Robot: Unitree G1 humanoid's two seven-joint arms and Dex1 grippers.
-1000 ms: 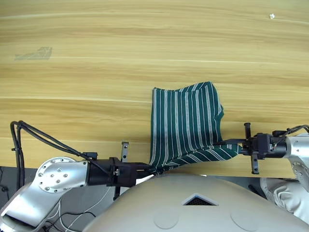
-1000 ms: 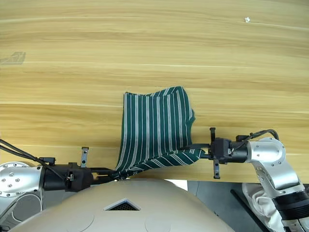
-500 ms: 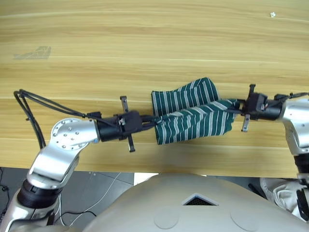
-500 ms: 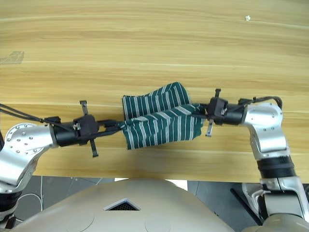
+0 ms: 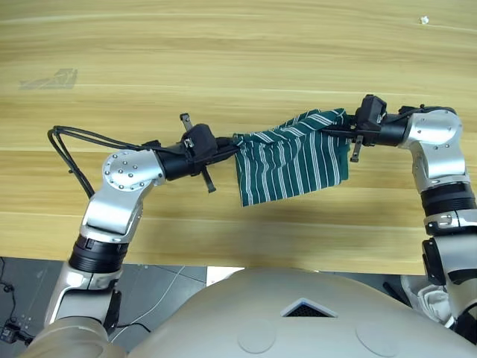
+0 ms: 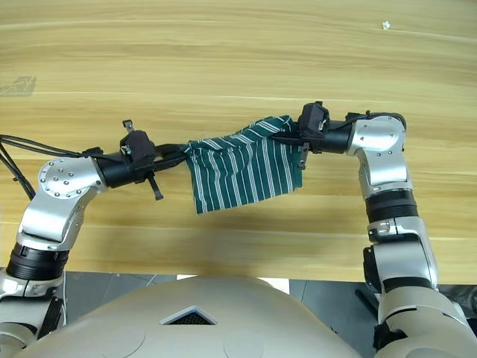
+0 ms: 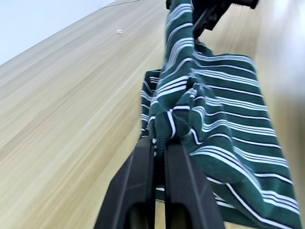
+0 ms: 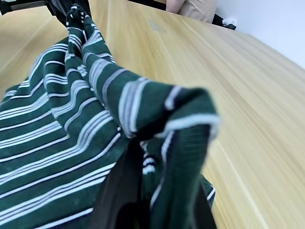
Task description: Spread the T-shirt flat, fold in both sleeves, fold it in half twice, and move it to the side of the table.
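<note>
T-shirt (image 5: 292, 157) hangs stretched between left tool (image 5: 232, 142) and right tool (image 5: 344, 131).

T-shirt (image 5: 292, 158) gripped by left pincer (image 5: 236, 141), right pincer (image 5: 337, 131), over table (image 5: 223, 60)

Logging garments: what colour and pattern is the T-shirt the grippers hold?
The T-shirt is dark green with thin white stripes; best in left wrist view.

A robot test room or laboratory, not a home. A long wood-grain table (image 5: 223, 60) spans the scene from left to right; below its near edge lies a dark grey floor (image 5: 33, 280) with loose cables (image 5: 10, 331), and a plain pale wall (image 7: 28, 19) rises past its far end.
</note>
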